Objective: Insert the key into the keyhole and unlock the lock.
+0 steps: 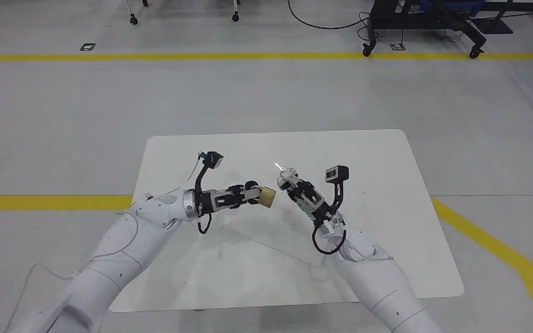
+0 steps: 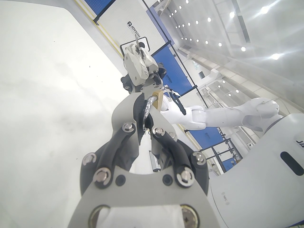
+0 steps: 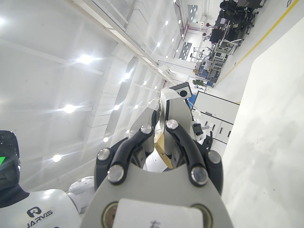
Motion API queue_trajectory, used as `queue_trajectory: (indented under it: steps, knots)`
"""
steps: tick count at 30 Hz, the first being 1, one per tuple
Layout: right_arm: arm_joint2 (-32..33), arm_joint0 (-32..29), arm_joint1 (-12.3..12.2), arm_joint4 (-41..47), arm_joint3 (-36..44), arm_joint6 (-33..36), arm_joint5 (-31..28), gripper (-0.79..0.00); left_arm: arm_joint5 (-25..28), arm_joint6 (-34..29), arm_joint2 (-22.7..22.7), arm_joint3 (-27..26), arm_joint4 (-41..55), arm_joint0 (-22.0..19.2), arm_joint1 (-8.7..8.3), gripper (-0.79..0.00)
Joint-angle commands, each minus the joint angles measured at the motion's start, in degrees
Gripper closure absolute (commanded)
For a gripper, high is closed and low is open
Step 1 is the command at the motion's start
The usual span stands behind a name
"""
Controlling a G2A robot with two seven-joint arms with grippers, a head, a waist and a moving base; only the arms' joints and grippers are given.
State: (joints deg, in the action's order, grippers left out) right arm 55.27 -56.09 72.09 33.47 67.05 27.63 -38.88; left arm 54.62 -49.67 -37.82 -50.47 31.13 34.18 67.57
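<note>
A brass padlock [image 1: 266, 196] hangs above the middle of the white table [image 1: 391, 166]. My left gripper [image 1: 252, 196] is shut on its steel shackle [image 2: 146, 107], and the brass body [image 2: 158, 99] sticks out past the fingertips. My right gripper [image 1: 287, 177] is just right of the lock, shut on a small silver key [image 1: 280, 168] whose blade points up and away. In the left wrist view the key [image 2: 137, 41] pokes out of the taped right fingers [image 2: 136, 66] just beyond the lock. In the right wrist view my right gripper [image 3: 161, 106] pinches the key [image 3: 162, 116]. The lock's keyhole face [image 3: 163, 154] lies beneath it.
Both arms meet over the table's middle. The tabletop [image 2: 47, 84] carries nothing else. Yellow floor lines [image 1: 250, 57] run beyond and beside the table, and wheeled equipment [image 1: 425, 25] stands far behind.
</note>
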Motion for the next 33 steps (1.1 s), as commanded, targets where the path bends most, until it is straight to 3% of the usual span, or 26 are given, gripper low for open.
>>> queue_trajectory:
  steps: [1,10,16,20,25,27,33]
  knots:
    - [-0.1,0.0,0.1,0.0,0.3,0.8,0.3,0.000,0.2,0.2,0.2,0.5,-0.1,-0.2,0.23,0.000]
    - [0.5,-3.0,-0.1,4.6,6.3,11.2,4.7,0.000,0.3,0.3,0.8,2.3,1.2,-0.5,1.38,0.000]
    - [4.0,-5.5,-0.8,8.1,10.7,15.8,5.7,0.000,-2.5,-2.5,-0.1,2.9,12.5,1.0,2.02,0.000]
    - [8.9,-7.4,-1.6,1.4,13.0,12.5,-0.7,0.000,-9.3,-9.3,-2.8,2.6,27.7,2.3,2.44,0.000]
    - [14.3,-10.0,-2.3,-15.2,15.9,4.4,-6.3,0.000,-19.9,-19.9,-6.6,5.6,43.0,2.4,3.76,0.000]
    - [16.5,-11.0,-2.5,-20.3,16.8,1.5,-6.1,0.000,-22.2,-22.2,-7.4,7.1,43.6,1.6,3.98,0.000]
    - [16.8,-11.2,-2.6,-20.5,16.9,1.2,-5.8,0.000,-22.2,-22.2,-7.4,7.1,43.6,1.6,3.98,0.000]
